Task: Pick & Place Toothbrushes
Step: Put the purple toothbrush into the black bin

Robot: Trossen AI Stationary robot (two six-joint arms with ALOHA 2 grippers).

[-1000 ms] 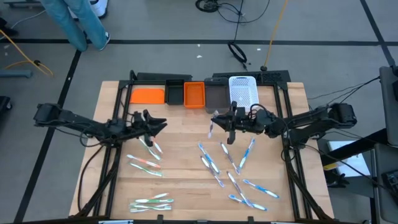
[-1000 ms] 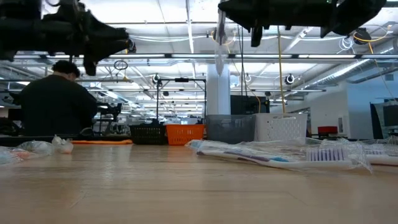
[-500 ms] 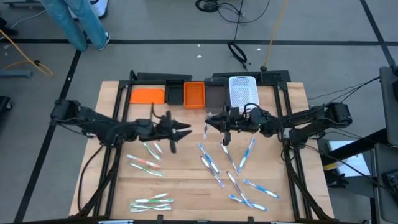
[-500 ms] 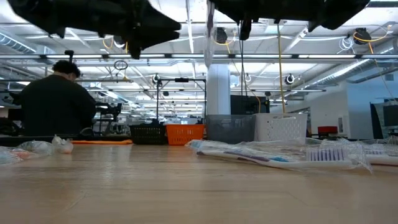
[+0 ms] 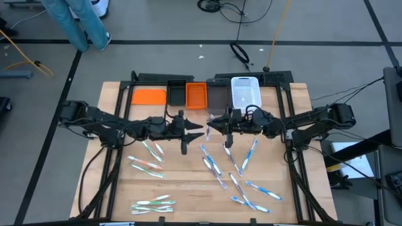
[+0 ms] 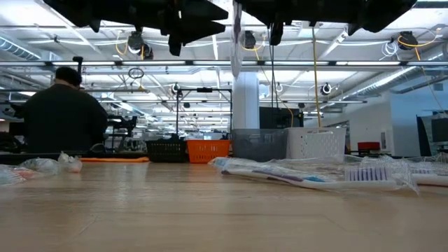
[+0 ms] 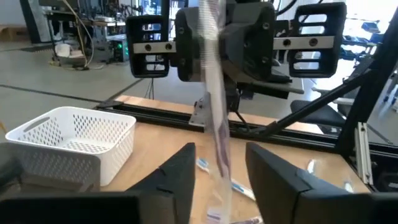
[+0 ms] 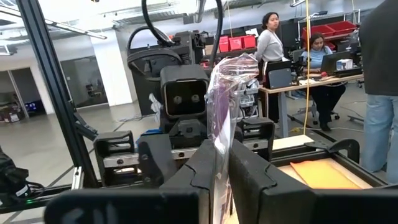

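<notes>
My right gripper (image 5: 212, 124) is above the middle of the table, shut on one toothbrush in a clear wrapper (image 6: 236, 42). It also shows in the right wrist view (image 8: 221, 106). My left gripper (image 5: 198, 129) is open just left of it. In the left wrist view its fingers (image 7: 180, 177) stand on either side of the hanging wrapped toothbrush (image 7: 214, 112) without touching it. Other wrapped toothbrushes lie flat on the table at the left (image 5: 147, 158), near the front edge (image 5: 154, 204) and at the right (image 5: 233, 168). My right gripper pinches the wrapped toothbrush between its two fingers (image 8: 202, 171), partway down the wrapper. The fingers come level from the table's right. The toothbrush hangs roughly upright between them, clear of the table.
Along the far edge stand a flat orange pad (image 5: 149, 96), a black bin (image 5: 177, 93), an orange bin (image 5: 196, 95), a grey bin (image 5: 217, 95) and a white perforated bin (image 5: 245, 91). People sit and stand in the room beyond the table (image 8: 270, 43).
My left gripper has moved toward the table's right, up to my right gripper and the hanging toothbrush. My right gripper has shifted a little toward the left with the toothbrush, which stays hanging clear of the table.
</notes>
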